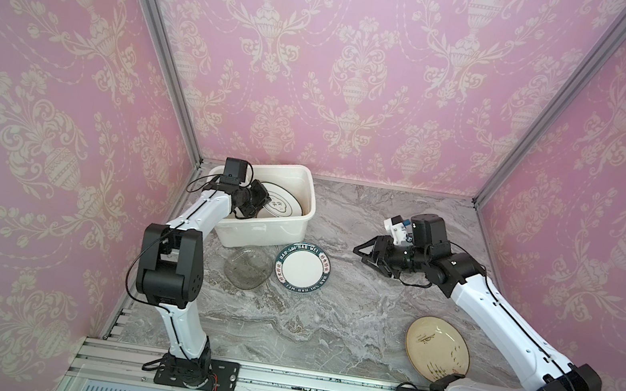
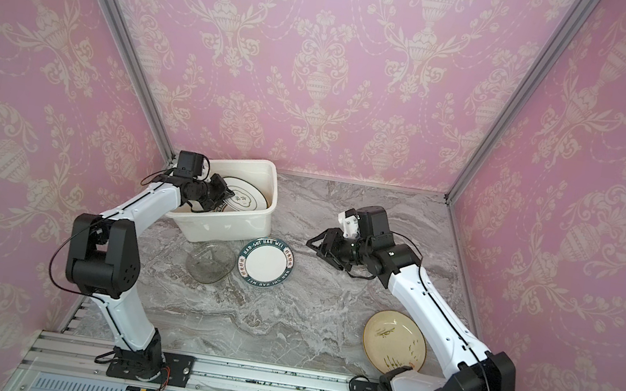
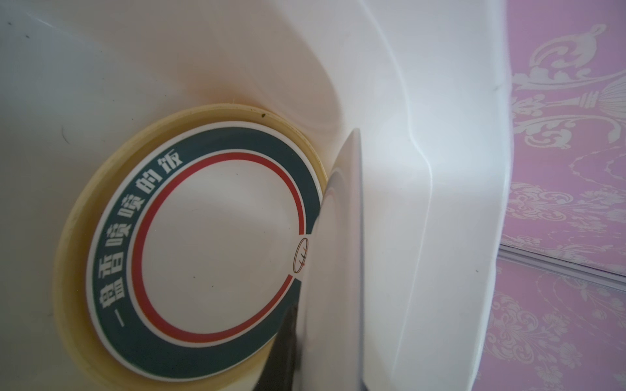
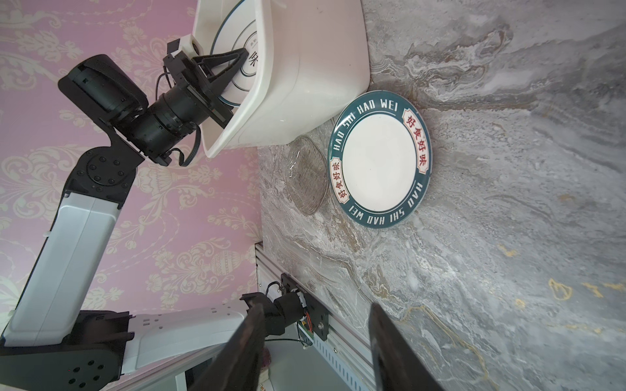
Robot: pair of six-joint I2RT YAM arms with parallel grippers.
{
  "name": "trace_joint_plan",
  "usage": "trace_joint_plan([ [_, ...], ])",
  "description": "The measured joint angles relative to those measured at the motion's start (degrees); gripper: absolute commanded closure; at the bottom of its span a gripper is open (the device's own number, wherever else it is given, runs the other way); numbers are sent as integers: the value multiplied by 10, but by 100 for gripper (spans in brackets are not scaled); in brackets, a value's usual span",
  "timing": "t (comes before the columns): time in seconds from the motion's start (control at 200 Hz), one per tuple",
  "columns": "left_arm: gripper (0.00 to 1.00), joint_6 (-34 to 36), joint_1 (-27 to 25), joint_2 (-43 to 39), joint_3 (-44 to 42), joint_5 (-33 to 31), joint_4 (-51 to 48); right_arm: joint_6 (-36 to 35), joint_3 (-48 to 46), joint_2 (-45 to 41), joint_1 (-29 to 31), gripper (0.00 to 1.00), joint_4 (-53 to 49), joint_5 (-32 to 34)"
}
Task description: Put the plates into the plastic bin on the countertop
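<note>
Cream plate (image 1: 436,347) lies nearest in both top views; far left, left gripper (image 1: 265,200) pinches a ringed plate (image 1: 287,201) tilted inside the plastic bin (image 1: 263,235). Left wrist view: dropped so, it could chip the banded plate (image 3: 216,243) beneath. Right wrist view: right gripper (image 4: 315,352), half-spread, empty, faces green-rimmed plate (image 4: 381,159) just beside glass plate (image 4: 306,176).

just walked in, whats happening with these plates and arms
The left gripper is down inside the plastic bin, fingers shut on a tilted white dark-ringed plate; a teal-banded plate already lies there on a yellow plate. The right gripper hovers open and empty over the countertop, where a clear glass plate, a teal-rimmed plate and a cream plate lie.
</note>
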Motion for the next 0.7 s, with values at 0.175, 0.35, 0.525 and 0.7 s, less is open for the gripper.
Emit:
trace_joint_plan([
  [0.175,100,0,-8,16,0,0,4,-1,3,2,0,50,-3,0],
  [0.35,100,0,-9,30,0,1,8,-4,3,2,0,50,-4,0],
  [0.525,100,1,-9,33,0,3,10,-6,3,2,0,50,-7,0],
  [0.7,99,10,-9,43,0,7,10,-6,3,2,0,50,-7,0],
])
